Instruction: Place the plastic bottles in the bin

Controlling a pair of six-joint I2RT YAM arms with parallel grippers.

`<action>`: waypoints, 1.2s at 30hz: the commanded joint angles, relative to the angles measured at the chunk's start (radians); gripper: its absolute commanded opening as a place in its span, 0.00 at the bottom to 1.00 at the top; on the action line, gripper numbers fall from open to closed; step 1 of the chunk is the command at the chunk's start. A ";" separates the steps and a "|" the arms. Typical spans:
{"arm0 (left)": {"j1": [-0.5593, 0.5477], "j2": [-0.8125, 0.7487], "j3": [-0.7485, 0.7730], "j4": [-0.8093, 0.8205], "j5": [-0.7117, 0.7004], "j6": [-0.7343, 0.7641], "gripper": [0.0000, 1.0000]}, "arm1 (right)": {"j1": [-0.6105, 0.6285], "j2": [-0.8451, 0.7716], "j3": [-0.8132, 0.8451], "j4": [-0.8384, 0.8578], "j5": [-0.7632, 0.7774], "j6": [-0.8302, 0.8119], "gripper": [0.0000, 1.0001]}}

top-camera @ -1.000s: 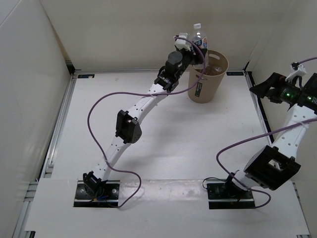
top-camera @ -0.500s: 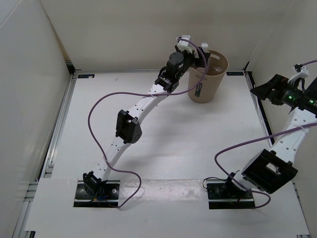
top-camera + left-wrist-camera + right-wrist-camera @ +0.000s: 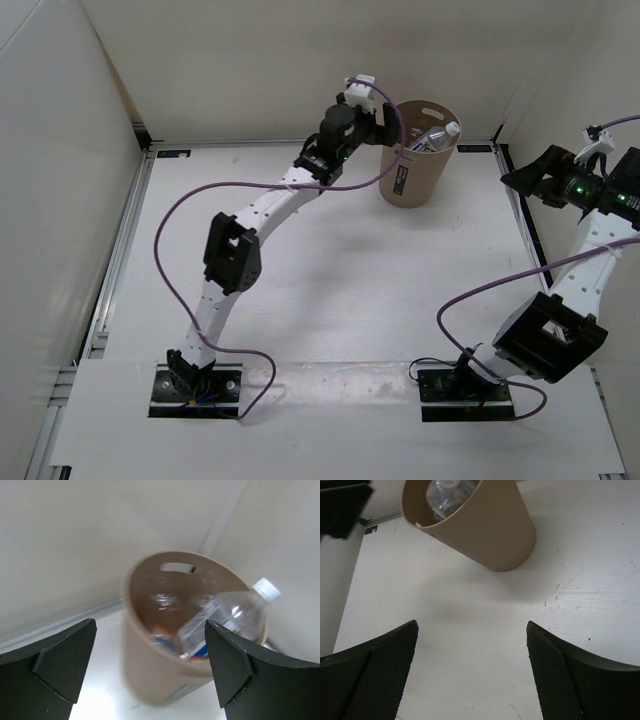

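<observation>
Left pincer [image 3: 390,122] spread, empty, beside bin [image 3: 405,185] rim; bottle [image 3: 430,138] inside, slanted, cap toward right. Right pincer [image 3: 515,178] spread, farther.

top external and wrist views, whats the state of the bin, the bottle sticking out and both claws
bin: upright, bottles inside
clear bottle: lying tilted in the bin, capped, white cap poking above the rim
left claw: open, empty, beside the bin's rim
right claw: open, empty, well apart from the bin
</observation>
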 commanded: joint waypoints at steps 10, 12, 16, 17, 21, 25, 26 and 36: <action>0.136 -0.935 -0.988 -0.196 -0.564 0.142 1.00 | 0.167 0.089 0.058 0.071 0.696 0.187 0.90; 0.174 -1.033 -1.070 -0.359 -0.623 0.079 1.00 | 0.196 0.112 0.057 0.068 0.699 0.156 0.90; 0.225 -1.176 -1.280 -0.420 -0.637 0.030 1.00 | 0.248 0.132 0.017 0.083 0.693 0.130 0.90; 0.233 -1.226 -1.341 -0.415 -0.640 0.032 1.00 | 0.270 0.134 -0.003 0.085 0.693 0.128 0.90; 0.265 -1.371 -1.533 -0.285 -0.635 0.058 1.00 | 0.317 0.112 -0.018 0.076 0.716 0.131 0.90; 0.297 -1.486 -1.690 -0.170 -0.550 0.030 1.00 | 0.385 0.072 -0.043 0.092 0.817 0.122 0.90; 0.306 -1.485 -1.695 -0.191 -0.546 0.015 1.00 | 0.393 0.042 -0.049 0.109 0.829 0.124 0.90; 0.372 -1.396 -1.699 -0.204 -0.735 -0.108 1.00 | 0.471 -0.115 -0.239 0.103 0.822 0.050 0.90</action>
